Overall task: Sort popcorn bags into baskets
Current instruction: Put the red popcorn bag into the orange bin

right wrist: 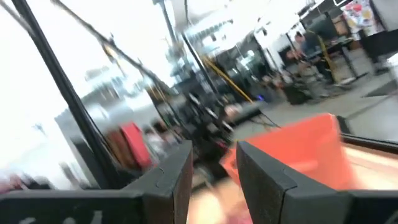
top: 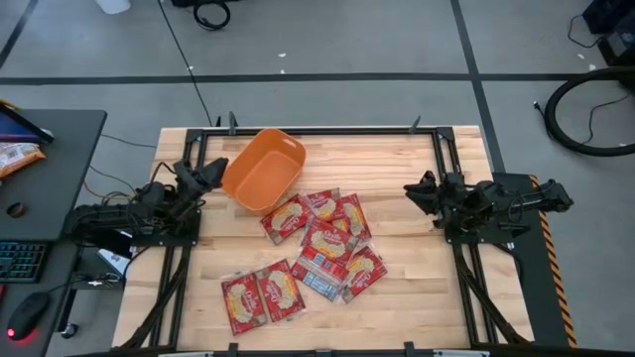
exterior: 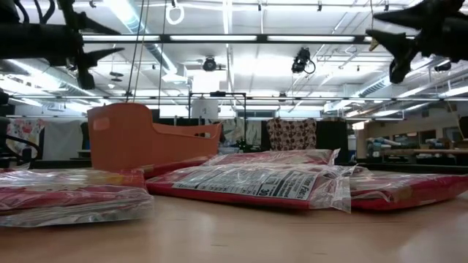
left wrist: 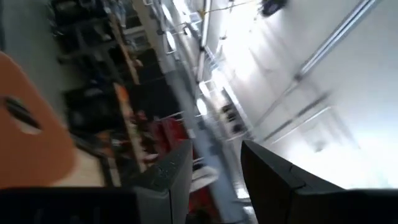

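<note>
Several red popcorn bags point(top: 317, 238) with cream-yellow pictures lie flat and partly overlapping in the middle of the table; two more point(top: 263, 296) lie toward the near-left. In the low view the bags point(exterior: 256, 183) fill the foreground. The orange basket point(top: 263, 171) stands at the far-left of the pile, turned askew, and also shows in the low view point(exterior: 139, 139). My left gripper point(top: 213, 174) hovers open, raised beside the basket's left end. My right gripper point(top: 412, 190) hovers open over the table's right part, pointing toward the bags. Neither touches anything.
Black frame rails run along the table's left, right and far edges point(top: 327, 130). Bare wood shows between the pile and my right gripper point(top: 397, 248) and along the near edge. A desk with a keyboard and mouse stands left of the table point(top: 40, 198).
</note>
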Robot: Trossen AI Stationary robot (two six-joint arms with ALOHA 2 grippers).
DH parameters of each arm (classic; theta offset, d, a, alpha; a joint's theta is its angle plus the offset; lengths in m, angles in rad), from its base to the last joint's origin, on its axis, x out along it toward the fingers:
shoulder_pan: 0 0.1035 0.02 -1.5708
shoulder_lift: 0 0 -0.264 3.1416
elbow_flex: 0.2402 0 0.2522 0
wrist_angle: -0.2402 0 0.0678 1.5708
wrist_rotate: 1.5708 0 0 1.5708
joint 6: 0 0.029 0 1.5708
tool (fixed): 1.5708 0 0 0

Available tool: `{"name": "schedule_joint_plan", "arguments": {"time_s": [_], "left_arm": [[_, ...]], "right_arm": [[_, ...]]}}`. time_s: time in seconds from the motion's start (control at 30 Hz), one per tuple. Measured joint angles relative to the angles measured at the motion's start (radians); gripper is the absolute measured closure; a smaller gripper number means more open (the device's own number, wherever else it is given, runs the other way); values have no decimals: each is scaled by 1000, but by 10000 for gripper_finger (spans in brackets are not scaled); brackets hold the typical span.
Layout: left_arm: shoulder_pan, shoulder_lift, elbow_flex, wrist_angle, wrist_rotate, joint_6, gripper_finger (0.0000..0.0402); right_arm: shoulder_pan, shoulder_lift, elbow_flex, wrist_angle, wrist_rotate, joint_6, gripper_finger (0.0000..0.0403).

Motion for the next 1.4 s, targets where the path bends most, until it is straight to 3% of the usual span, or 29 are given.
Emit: {"name": "schedule_joint_plan", "arguments": {"time_s": [0.17, 0.37, 0.57, 0.83, 0.97, 1.27, 1.4], "left_arm": [[-19, 79, 77, 17, 165, 11, 260], [-76, 301, 290, -65, 275, 148, 260], [-134, 522, 487, -217, 448, 226, 260], [-234, 797, 667, -516, 472, 247, 260], [-263, 976, 777, -629, 471, 291, 260], [-258, 1406, 1115, -963, 469, 481, 260], [-254, 1578, 1239, -1071, 445, 601, 253]], "right_arm": [[0, 0, 0, 166, 0, -18, 272], [0, 0, 0, 316, 105, 37, 273], [0, 0, 0, 332, 140, 148, 273], [0, 2, 0, 323, 158, 157, 273], [0, 4, 28, 214, 172, 161, 273], [0, 10, 249, -277, 230, 131, 273], [0, 24, 314, -359, 232, 111, 273]]}}
